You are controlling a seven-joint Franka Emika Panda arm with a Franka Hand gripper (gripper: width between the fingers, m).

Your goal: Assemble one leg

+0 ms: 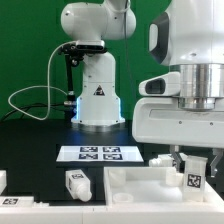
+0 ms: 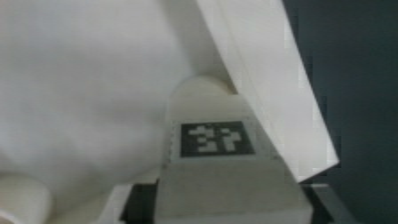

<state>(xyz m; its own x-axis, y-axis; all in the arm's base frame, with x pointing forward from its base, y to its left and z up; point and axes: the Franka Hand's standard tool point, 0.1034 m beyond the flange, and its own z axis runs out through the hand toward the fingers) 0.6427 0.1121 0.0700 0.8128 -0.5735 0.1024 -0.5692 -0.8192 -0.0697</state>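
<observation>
My gripper (image 1: 194,162) is at the exterior view's right, low over the large white rimmed panel (image 1: 135,186). It is shut on a white leg (image 1: 194,178) with a black-and-white tag, held upright at the panel's right end. In the wrist view the leg (image 2: 217,140) runs between the dark fingers (image 2: 150,202) of the gripper (image 2: 228,208), and its far end meets the panel's inner corner by the rim (image 2: 258,80). A second leg (image 1: 76,184) lies loose on the table left of the panel.
The marker board (image 1: 100,153) lies on the black table in front of the robot base (image 1: 97,95). Another white part (image 1: 5,181) shows at the exterior view's left edge. A cable loops left of the base.
</observation>
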